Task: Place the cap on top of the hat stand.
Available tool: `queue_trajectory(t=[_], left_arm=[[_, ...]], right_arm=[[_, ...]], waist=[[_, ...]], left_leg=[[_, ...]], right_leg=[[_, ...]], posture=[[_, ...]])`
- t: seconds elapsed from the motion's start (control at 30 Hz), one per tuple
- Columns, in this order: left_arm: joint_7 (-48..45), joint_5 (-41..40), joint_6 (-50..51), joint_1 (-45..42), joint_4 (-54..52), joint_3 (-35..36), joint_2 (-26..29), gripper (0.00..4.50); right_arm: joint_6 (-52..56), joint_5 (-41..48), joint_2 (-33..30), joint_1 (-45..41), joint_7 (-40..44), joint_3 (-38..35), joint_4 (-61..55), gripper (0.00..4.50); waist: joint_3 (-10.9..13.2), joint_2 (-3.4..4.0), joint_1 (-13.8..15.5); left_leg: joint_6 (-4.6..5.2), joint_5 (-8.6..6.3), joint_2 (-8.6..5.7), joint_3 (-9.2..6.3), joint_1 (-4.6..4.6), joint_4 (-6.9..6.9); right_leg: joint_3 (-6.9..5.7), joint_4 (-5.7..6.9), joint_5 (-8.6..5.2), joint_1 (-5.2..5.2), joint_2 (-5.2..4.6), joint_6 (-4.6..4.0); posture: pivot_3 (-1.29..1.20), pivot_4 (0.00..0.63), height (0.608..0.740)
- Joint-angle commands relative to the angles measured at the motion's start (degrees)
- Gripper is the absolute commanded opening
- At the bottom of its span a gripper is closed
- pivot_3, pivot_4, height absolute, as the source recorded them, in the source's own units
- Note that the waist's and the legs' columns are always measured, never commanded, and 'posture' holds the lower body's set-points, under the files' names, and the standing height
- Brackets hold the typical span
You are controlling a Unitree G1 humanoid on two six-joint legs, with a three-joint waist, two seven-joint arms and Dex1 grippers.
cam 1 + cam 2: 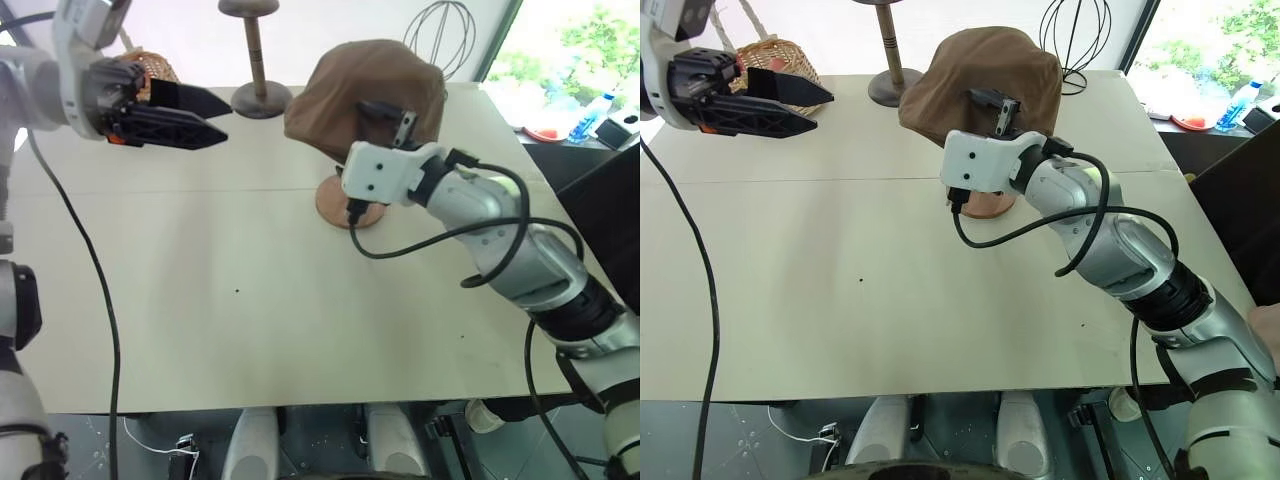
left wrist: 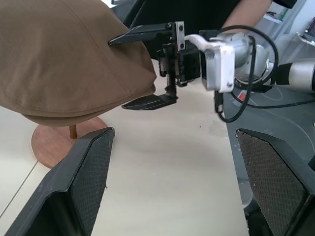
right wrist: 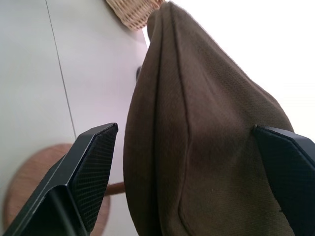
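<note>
The cap (image 1: 365, 95) sits on top of the hat stand (image 1: 340, 203), whose base rests on the table (image 1: 250, 300) near its middle, toward the far side. The right pincer (image 2: 147, 66) reaches in from the right, with one finger above the cap's near edge and the other below it, its jaws apart around the fabric. The left pincer (image 1: 190, 113) hovers over the table's far left part, well apart from the cap, jaws apart. Just behind it, a wicker basket (image 1: 770, 60) stands at the far left corner. A second stand (image 1: 257, 70) stands at the far edge, left of the cap. A wire head form (image 1: 1075, 40) stands behind the cap, to its right.
</note>
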Motion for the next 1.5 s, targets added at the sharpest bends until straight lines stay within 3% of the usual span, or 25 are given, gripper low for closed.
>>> queue_trajectory(t=[0.03, 0.2, 0.53, 0.77, 0.97, 1.17, 1.37, 1.5], left_arm=[[-0.3, -0.6, -0.8, -2.0, -0.8, 1.2, 1.0, 4.17], [-0.3, -0.1, -1.0, -2.0, -0.2, 1.8, 0.6, 4.17], [-0.3, 0.5, -2.1, -1.2, 0.0, 2.6, 0.4, 4.17], [-0.3, 1.3, -2.6, -0.6, 0.3, 3.5, 0.1, 4.17], [-0.3, 2.5, -2.5, -0.9, 0.6, 4.1, -0.1, 4.17], [-0.3, 3.4, -2.1, -1.6, 1.2, 4.6, -0.2, 4.17], [-0.3, 3.9, -1.9, -1.9, 1.1, 4.9, -0.6, 4.17], [-0.3, 4.4, -2.0, -2.7, 1.8, 4.9, -1.2, 4.17]], right_arm=[[-2.7, -3.4, 2.4, -0.1, -0.4, -3.3, -0.1, 3.18], [-4.0, -6.6, 4.3, 0.6, 0.7, -5.3, -0.3, 0.65], [-9.8, -8.8, 5.3, 0.3, 1.6, -11.9, -1.0, 0.65], [-19.8, -3.7, 5.4, 0.5, 1.6, -20.0, -0.3, 0.65], [-40.3, 3.4, 2.9, 1.5, 0.0, -28.7, 10.2, 0.65], [-57.3, 5.2, 2.5, 4.3, -1.8, -32.4, 19.3, 0.65], [-69.2, 2.7, 4.1, 8.5, -5.0, -31.8, 24.6, 0.65], [-73.8, -0.3, 7.2, 5.7, -7.7, -29.8, 30.5, 0.65]], waist=[[0.0, 0.00, 0.0], [0.0, 0.00, 0.0], [0.0, 0.00, 0.0], [0.0, 0.00, 0.1], [0.0, -0.01, 0.1], [0.0, -0.01, -0.1], [0.0, -0.01, -0.2], [0.0, -0.01, -0.2]], left_leg=[[0.00, 0.00, 0.00, 0.00, 0.00, 0.00], [0.00, 0.00, 0.00, 0.00, 0.00, 0.00], [0.00, 0.00, 0.00, -0.01, 0.00, 0.01], [0.00, 0.00, 0.00, -0.01, 0.01, -0.01], [0.00, 0.00, -0.01, 0.00, 0.01, 0.01], [0.00, 0.01, -0.01, -0.01, 0.15, -0.01], [0.00, 0.01, -0.01, 0.00, 0.20, -0.03], [-0.01, 0.01, -0.01, 0.00, 0.27, 0.00]], right_leg=[[0.00, 0.01, 0.00, 0.00, 0.00, 0.00], [0.00, 0.02, 0.01, 0.00, 0.00, 0.01], [0.00, 0.02, 0.00, 0.01, 0.00, 0.01], [-0.01, 0.02, 0.01, 0.01, 0.00, 0.03], [0.00, 0.00, 0.01, 0.04, 0.00, 0.03], [0.00, 0.01, 0.00, 0.14, 0.00, 0.04], [0.01, 0.01, 0.07, 0.16, 0.01, 0.18], [0.03, 0.01, 0.01, 0.23, 0.01, 0.06]], posture=[[0.00, 0.150, 0.728], [0.00, 0.150, 0.728], [0.00, 0.150, 0.728], [0.00, 0.150, 0.728], [0.00, 0.150, 0.728], [0.00, 0.150, 0.728], [0.00, 0.150, 0.728], [0.00, 0.150, 0.728]])
